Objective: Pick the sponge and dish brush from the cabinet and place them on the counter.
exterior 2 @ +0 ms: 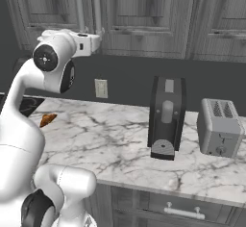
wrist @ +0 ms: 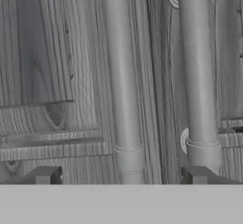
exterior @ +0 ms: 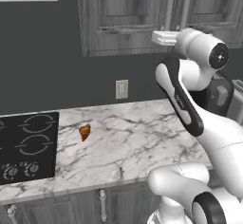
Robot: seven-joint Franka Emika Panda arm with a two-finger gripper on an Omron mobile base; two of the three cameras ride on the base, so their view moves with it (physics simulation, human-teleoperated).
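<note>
The robot's hand (wrist: 121,175) is raised to the closed cabinet (exterior: 118,19), its two fingers spread wide with nothing between them. Seen from the hand itself, the left door handle (wrist: 121,85) rises straight up between the fingertips, and the right door handle (wrist: 199,76) stands just beside it, above the right fingertip (wrist: 197,174). The hand appears lined up this way so the fingers can close around the left handle and pull that door open.

Both cabinet doors are shut, so the sponge and the dish brush are presumably still inside, hidden behind the wood. The doors are what stand in the way; nothing can be lifted out until one is swung open.

Below the cabinet lies the marble desk (exterior: 133,137). On it, below and to the left of the cabinet, sit a black cooktop (exterior: 28,144) and a small orange-brown pastry (exterior: 84,132). Below and to the right of the cabinet stand a dark coffee machine (exterior 2: 166,118) and a silver toaster (exterior 2: 219,127). A wall socket (exterior: 122,89) sits on the dark wall just under the cabinet.
</note>
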